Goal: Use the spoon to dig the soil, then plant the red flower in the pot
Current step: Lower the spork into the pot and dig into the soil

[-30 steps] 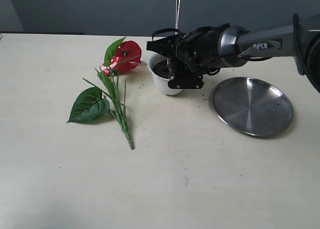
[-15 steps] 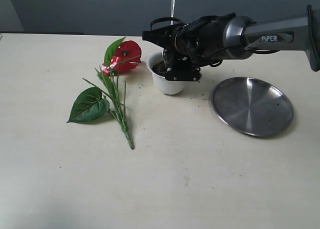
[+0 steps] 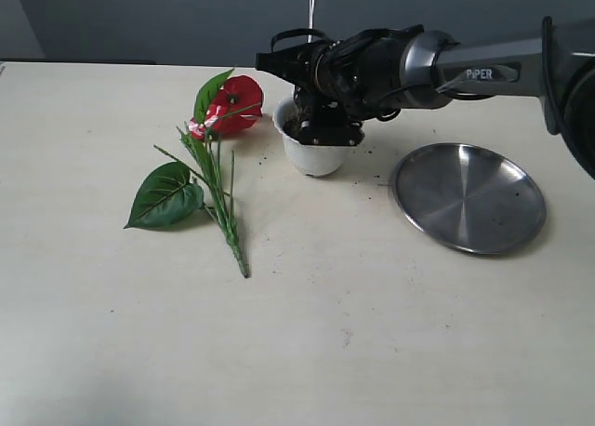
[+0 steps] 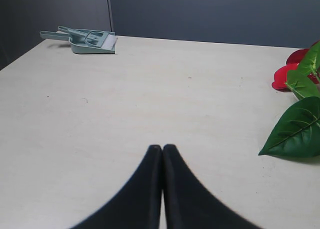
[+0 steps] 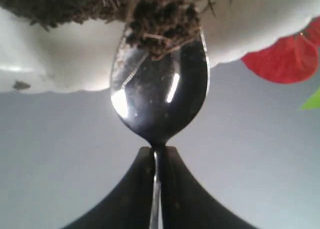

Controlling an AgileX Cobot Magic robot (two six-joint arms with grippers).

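Observation:
The white pot [image 3: 316, 154] stands mid-table with dark soil [image 3: 298, 126] in it. My right gripper [image 3: 321, 121] hovers over its mouth, shut on the spoon, whose thin handle [image 3: 311, 6] sticks straight up. In the right wrist view the gripper [image 5: 159, 150] pinches the spoon's neck, and the shiny bowl [image 5: 160, 96] has its tip pushed into the crumbly soil [image 5: 150, 11] inside the pot [image 5: 55, 64]. The red flower [image 3: 237, 102] lies flat left of the pot, with its stems [image 3: 221, 198] trailing forward. My left gripper [image 4: 162, 148] is shut and empty above bare table, with the flower's leaf [image 4: 296, 129] off to one side.
A round steel plate [image 3: 467, 197] lies right of the pot, with a few soil crumbs on the table between them. A green dustpan and brush [image 4: 87, 39] sits at a far table edge. The right arm [image 3: 465, 68] spans the space above the plate.
The right gripper and spoon have shifted left over the pot. The handle now stands further left and the gripper sits a little higher. The flower, pot and plate have stayed put.

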